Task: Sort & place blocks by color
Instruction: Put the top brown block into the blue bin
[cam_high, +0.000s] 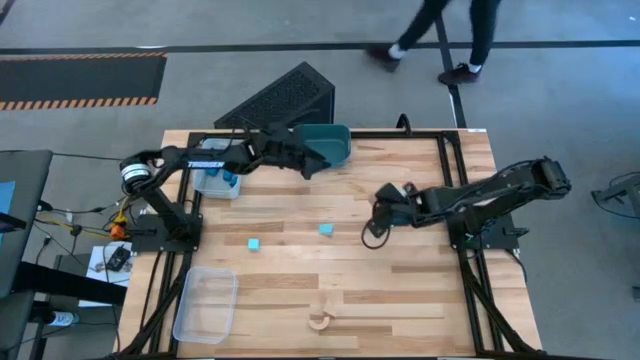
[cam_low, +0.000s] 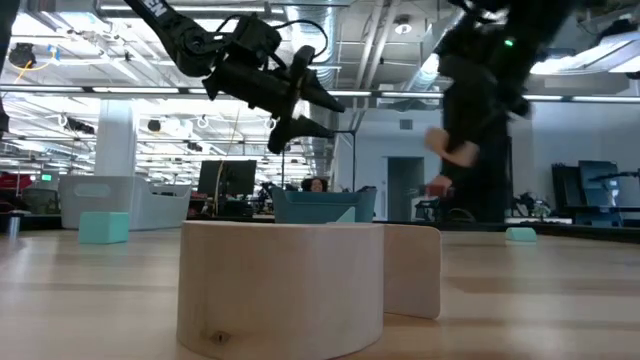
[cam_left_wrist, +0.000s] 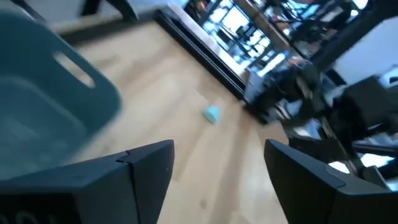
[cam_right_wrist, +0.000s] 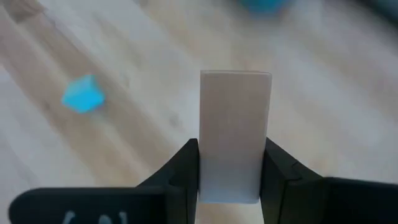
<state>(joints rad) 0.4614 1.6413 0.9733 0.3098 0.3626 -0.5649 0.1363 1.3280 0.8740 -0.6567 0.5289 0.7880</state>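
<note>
Right gripper (cam_right_wrist: 229, 177) clamps a tan wooden block (cam_right_wrist: 234, 124) right of the teal tub (cam_high: 328, 142); keep it square. Left gripper (cam_left_wrist: 214, 171) hangs apart.

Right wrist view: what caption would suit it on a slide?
Right gripper clamps a tan wooden block above the table, a cyan block beyond.

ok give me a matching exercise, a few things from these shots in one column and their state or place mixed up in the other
Things:
1. right gripper
2. left gripper
3. arch-shaped wooden block
4. teal tub

States or places:
A. at the table's far edge
B. open, holding nothing
C. lying near the table's near edge
D. shut on a tan wooden block

Pairs: 1-D, 2-B, 3-C, 4-A
</note>
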